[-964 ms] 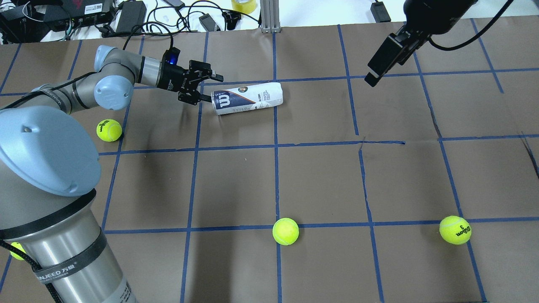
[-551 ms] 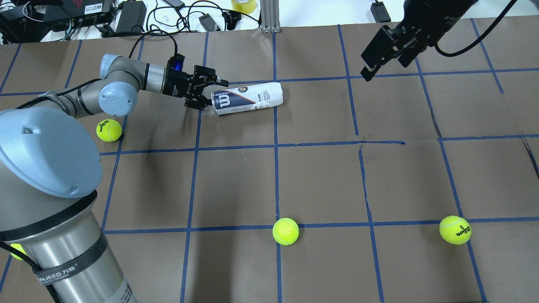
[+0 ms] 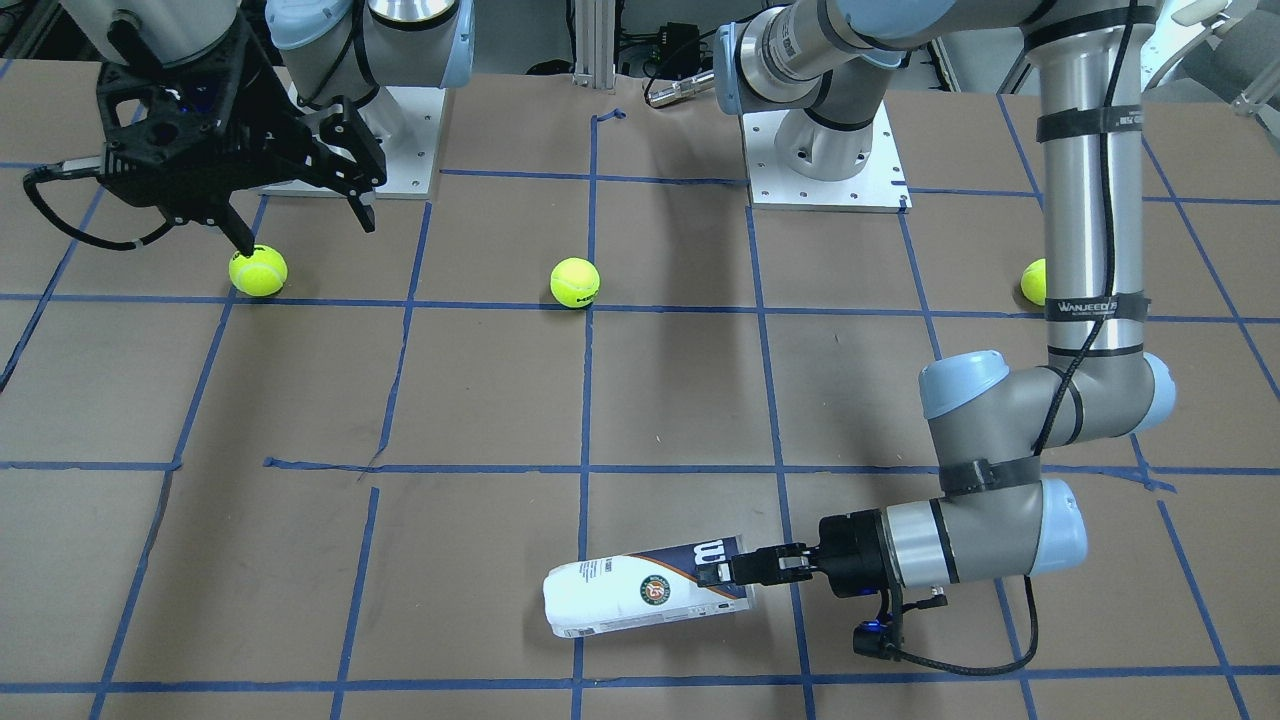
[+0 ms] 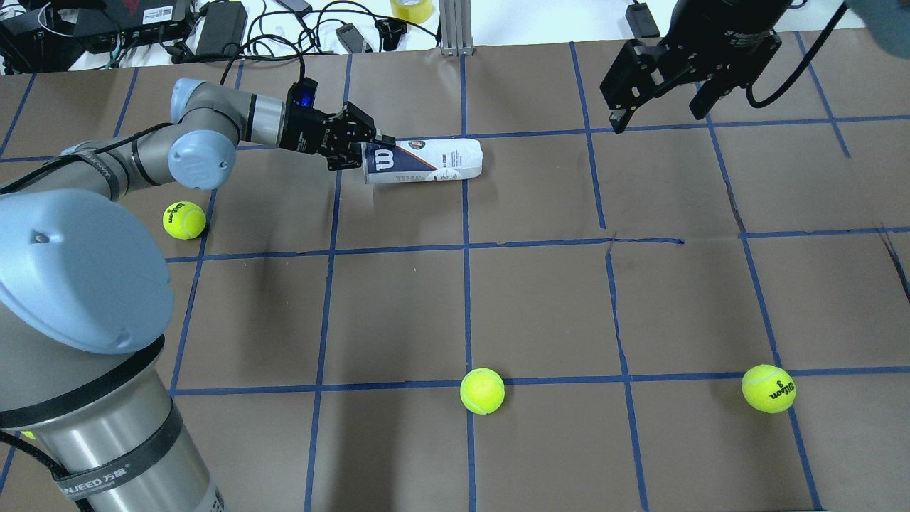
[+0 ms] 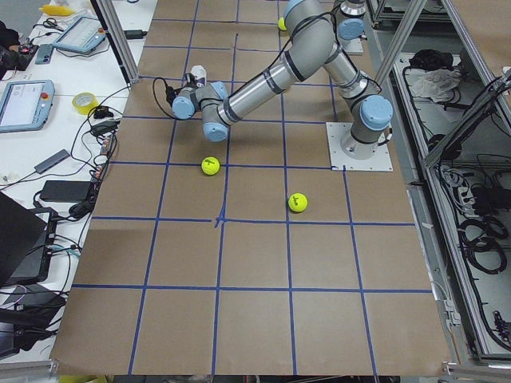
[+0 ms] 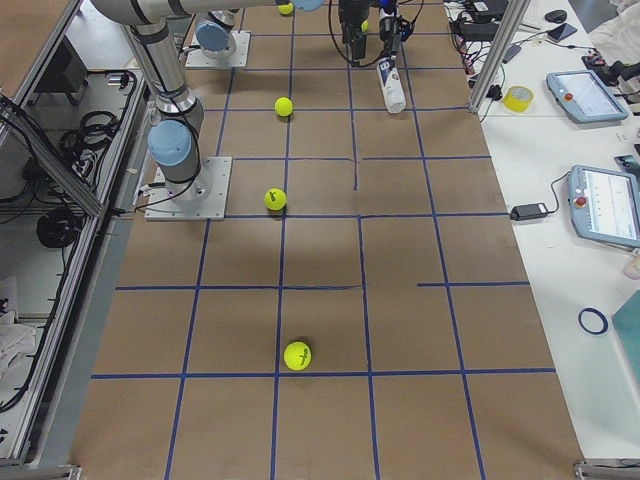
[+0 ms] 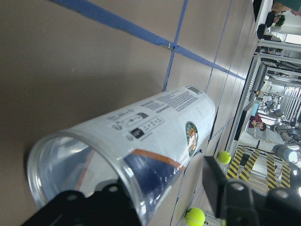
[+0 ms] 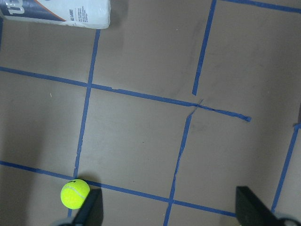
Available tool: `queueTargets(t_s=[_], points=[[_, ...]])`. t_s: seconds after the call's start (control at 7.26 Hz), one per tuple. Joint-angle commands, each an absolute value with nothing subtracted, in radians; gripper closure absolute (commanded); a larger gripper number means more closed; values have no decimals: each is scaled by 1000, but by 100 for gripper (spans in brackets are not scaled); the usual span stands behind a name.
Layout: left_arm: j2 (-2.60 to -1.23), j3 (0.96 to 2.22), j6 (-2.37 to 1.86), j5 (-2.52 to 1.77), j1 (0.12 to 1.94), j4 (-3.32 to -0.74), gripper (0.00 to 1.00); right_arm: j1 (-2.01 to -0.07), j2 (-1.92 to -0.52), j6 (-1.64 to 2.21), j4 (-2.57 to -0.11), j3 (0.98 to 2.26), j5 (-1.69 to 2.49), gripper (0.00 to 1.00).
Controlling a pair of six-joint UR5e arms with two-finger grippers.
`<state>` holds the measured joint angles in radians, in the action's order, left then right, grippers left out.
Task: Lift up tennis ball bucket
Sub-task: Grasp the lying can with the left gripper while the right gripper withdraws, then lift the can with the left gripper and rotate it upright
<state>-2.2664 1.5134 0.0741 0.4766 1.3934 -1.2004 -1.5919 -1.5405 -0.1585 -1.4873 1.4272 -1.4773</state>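
The left gripper (image 4: 368, 150) reaches in nearly level at the open mouth of the tennis ball can (image 4: 434, 161). It is unclenched, one finger inside the rim and one outside, likely to pinch the wall for the lift. The can lies on its side, far across the table. Further right, the right gripper (image 4: 657, 121) hangs high, spread wide, apparently idle. Brown paper (image 4: 540, 306) gridded with blue tape (image 4: 467, 313) covers the table; a power brick (image 4: 222, 27) lies beyond.

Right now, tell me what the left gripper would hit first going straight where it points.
The tennis ball can. The left gripper points along it at its open end, one finger seemingly inside the rim, so it would likely shove the can.
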Motion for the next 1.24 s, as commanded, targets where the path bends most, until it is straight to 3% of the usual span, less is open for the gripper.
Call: queueTargets(t_s=[0.0,0.41,0.83,1.1], points=[[-2185,1477,-119,414,1425,-1198,100,-1612,-1542,-107,-1505,1433,-1496,0],[-2053,1437,-236,491,1469,-1152,100,-1611,-1543,-19,-1526,1433,-1545,0],[-2042,1190,-299,963,1629,-1269,100,-1611,-1543,3,-1526,1434,-1572,0],[-2040,1129,-147,1265,1698,-1420,100,-1606,-1543,6,-1520,1437,-1574,0]])
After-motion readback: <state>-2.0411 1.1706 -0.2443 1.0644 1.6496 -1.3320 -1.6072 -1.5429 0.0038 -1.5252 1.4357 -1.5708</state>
